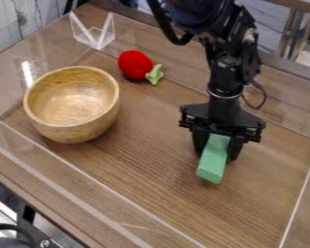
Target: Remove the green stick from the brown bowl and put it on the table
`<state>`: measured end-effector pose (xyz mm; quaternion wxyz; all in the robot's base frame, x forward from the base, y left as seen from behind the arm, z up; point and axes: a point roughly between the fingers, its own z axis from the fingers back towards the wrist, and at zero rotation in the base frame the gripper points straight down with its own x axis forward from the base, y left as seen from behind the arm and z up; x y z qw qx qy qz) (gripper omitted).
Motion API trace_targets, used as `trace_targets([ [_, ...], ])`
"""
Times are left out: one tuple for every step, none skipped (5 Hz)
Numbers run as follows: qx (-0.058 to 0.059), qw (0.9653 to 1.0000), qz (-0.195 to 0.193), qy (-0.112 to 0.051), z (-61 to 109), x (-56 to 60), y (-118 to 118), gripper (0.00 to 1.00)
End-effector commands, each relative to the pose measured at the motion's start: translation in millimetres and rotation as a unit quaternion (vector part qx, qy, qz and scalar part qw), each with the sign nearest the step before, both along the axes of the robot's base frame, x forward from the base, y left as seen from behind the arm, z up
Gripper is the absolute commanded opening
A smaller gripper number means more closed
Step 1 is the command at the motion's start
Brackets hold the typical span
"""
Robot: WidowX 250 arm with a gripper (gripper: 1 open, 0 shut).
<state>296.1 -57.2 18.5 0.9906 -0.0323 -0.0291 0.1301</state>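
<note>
Wood-grain bench [132,189] spans most of the view, its brown surface bordered by low clear acrylic walls [294,184], with a grey-veined white surface [28,24] visible beyond the upper-left edge. Mounted above the right half of the bench, a black robot arm [223,44] extends downward from the top of the view. The arm terminates in a black end effector [217,139], positioned low over the right-hand part of the bench. State of the end effector: grasping the green stick [212,163], with the fingers at the upper portion of the stick. The stick is a plain light-green block; its lower portion projects below the fingers toward the near side of the bench, and its long axis is slightly tilted, the lower end lying further left than the upper. Whether the lower end touches the bench surface cannot be determined from this view. The brown bowl [73,103] is located at the left of the bench, well apart from the stick; it is round, light tan, thick-walled and upright, with its open side facing up. The bowl interior holds no stick. A red strawberry toy [136,65] with a small green leaf [155,73] rests between the bowl and the arm, toward the far side. A clear angular object [93,33] stands near the far left corner. Black cables [15,232] occupy the lower-left corner of the view.
</note>
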Motion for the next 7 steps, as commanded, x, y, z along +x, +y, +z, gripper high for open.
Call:
trace_targets([
  [-0.001, 0.9998, 0.009, -0.02, 14.9, -0.8, 1, 0.0],
  [0.001, 0.9996, 0.02, -0.019, 15.7, 2.0, 6, 0.0],
  [0.001, 0.9994, 0.03, -0.018, 16.3, 4.8, 11, 0.0],
  [0.003, 0.998, 0.06, -0.018, 23.0, -4.1, 15, 0.0],
  [0.005, 0.9959, 0.089, -0.018, 29.7, -12.4, 18, 0.0],
  [0.006, 0.997, 0.075, -0.019, 25.6, -13.3, 24, 0.0],
  [0.008, 0.9977, 0.065, -0.019, 21.3, -14.5, 28, 0.0],
])
